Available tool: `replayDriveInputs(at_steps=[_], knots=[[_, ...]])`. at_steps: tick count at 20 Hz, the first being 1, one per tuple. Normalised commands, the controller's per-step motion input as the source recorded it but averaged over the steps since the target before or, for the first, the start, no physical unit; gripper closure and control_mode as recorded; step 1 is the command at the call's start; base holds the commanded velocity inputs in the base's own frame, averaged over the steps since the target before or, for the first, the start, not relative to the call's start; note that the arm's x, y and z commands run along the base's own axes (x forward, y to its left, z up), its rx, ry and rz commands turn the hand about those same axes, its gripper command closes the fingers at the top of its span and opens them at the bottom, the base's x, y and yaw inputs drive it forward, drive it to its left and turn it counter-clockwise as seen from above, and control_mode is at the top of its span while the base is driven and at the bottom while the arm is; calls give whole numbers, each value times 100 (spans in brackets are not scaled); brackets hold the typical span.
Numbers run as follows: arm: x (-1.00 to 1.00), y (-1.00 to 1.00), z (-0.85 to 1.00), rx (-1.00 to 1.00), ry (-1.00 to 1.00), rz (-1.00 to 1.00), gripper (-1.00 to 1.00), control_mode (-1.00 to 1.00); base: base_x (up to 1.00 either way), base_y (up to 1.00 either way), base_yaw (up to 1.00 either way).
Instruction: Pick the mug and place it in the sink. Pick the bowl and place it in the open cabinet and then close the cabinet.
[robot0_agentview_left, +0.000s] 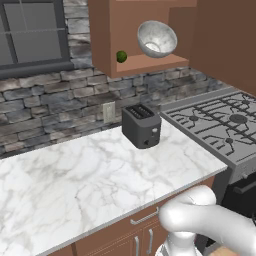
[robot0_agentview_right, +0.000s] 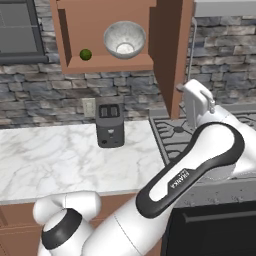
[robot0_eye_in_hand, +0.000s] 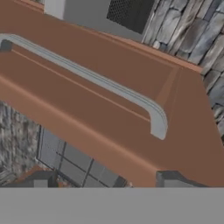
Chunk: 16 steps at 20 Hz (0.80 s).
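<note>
Hand view: long silver bar handle (robot0_eye_in_hand: 96, 78) on reddish-brown cabinet door (robot0_eye_in_hand: 109, 118) right ahead. Mottled grey-white bowl (robot0_agentview_right: 124, 39) already on shelf. Claw opening, can't tell. Risk: glancing push, door stays ajar.

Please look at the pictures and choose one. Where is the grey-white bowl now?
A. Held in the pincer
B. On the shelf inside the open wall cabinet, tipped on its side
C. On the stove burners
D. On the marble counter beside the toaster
B. The bowl lies on the shelf of the open cabinet, tilted with its opening toward the cameras, a small green ball to its left; the toaster stands below on the counter.
</note>
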Motion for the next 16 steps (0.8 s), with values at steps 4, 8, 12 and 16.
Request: replayDriveInputs(at_steps=[4, 8, 12, 16], knots=[[42, -8, -5, 0, 3, 0, -100, -100, 0, 0, 0], [27, 17, -10, -4, 0, 0, -100, -100, 0, 0, 0], [46, 80, -22, -10, 0, 0, -100, -100, 0, 0, 0], [66, 100, -39, -13, 1, 0, -100, -100, 0, 0, 0]])
